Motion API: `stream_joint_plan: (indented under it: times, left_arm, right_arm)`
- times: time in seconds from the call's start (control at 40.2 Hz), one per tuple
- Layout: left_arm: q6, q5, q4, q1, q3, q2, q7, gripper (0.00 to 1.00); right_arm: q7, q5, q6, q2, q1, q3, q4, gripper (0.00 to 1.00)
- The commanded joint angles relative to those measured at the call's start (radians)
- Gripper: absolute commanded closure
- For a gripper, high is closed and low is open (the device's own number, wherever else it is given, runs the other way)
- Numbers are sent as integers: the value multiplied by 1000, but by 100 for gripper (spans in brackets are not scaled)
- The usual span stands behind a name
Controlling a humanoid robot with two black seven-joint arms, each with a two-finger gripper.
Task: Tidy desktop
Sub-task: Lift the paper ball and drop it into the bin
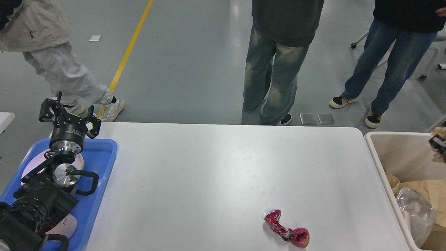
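Left gripper [69,111]: fingers spread apart, nothing between them, raised above the far-left corner of the desktop [216,174], arm rising from the blue tray [101,167]. Right gripper [438,143]: only a small black sliver at the right edge of view, over the beige bin [378,153]; a bit of brown crumpled paper [439,132] touches it, but can't tell whether the fingers pinch it or stand apart. Desktop: large white top w/ rounded corners, fills the middle of view, mostly bare. Blue tray: just left of desktop, touching or overlapping its left edge; holds white round plates [29,167], partly hidden by left arm links. Beige bin: just right of desktop, wall against its right edge; inside are brown paper [430,190] and a clear crumpled plastic bag [416,209]. Red crushed can [287,233]: shiny metal, twisted, lying on desktop near its front edge, right of centre, well apart from both tray and bin. Beyond desktop's far edge: grey floor w/ yellow line [130,48]; three people standing, seen waist down — one in light grey trousers [62,75] at far left, one in faded jeans [271,73] right behind the far edge, one in blue jeans [386,66] at far right. Two small dark floor plates [317,119] sit just past the far edge.
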Motion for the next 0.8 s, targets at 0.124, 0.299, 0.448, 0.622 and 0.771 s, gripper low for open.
stream_joint_plan:
  times: [0.124, 0.299, 0.448, 0.622, 0.771]
  left_arm:
    - [0, 0, 0, 0, 0, 0, 0, 4]
    - [0, 0, 0, 0, 0, 0, 0, 4]
    - [0, 0, 0, 0, 0, 0, 0, 4]
    - [0, 0, 0, 0, 0, 0, 0, 4]
    - [0, 0, 0, 0, 0, 0, 0, 4]
  right_arm:
    - [2, 0, -12, 27, -146, 83, -65, 0]
    - [0, -3, -12, 35, -146, 82, -64, 0]
    - [2, -3, -12, 43, -134, 79, -61, 0]
    - [-1, -9, -9, 78, 32, 51, 31, 0]
    - [-8, -17, -8, 168, 242, -60, 140, 0]
